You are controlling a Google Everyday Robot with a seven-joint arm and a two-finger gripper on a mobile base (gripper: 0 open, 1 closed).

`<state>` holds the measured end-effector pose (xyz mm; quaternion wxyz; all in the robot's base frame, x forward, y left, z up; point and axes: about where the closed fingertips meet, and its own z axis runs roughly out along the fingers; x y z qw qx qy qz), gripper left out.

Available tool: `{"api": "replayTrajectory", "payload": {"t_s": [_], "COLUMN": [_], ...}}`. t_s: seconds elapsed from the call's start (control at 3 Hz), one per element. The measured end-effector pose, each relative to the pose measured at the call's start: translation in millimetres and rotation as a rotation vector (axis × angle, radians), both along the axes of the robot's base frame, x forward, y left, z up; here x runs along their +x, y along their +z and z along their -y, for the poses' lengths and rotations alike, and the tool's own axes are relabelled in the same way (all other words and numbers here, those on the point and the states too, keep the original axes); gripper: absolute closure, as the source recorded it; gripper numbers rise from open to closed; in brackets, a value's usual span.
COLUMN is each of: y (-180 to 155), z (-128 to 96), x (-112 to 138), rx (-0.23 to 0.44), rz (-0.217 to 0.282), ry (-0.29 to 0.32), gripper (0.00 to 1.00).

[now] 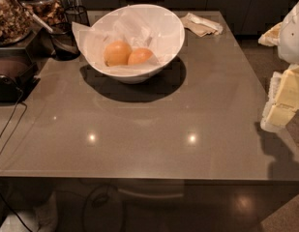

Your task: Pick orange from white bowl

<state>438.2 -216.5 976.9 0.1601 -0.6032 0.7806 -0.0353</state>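
Note:
The white bowl stands at the back middle of the grey table, lined with crinkled white paper. Two fruits lie side by side in it. The orange, deeper and slightly reddish, is the right one. The paler, yellower fruit touches it on the left. My gripper shows at the right edge of the view, over the table's right side. It is well to the right of the bowl, nearer the front, and apart from it. Nothing shows in it.
A crumpled napkin lies behind the bowl to the right. Snack jars, a black wire cup and a dark tray with a cable crowd the left side. The table's front edge runs across the lower view.

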Motion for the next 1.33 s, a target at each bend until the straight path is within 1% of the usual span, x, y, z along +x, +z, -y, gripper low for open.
{"api": "replayTrajectory", "payload": {"t_s": [0.33, 0.67, 1.0, 1.33], "y": [0, 3, 14, 23], "z": [0, -3, -26, -58], "x": [0, 2, 17, 35], "rx": [0.0, 0.0, 0.019, 0.016], "rz": [0.0, 0.001, -0.021, -0.048], "ry": [0.0, -0.014, -0.041, -0.057], "gripper": [0.0, 0.0, 0.0, 0.0]}}
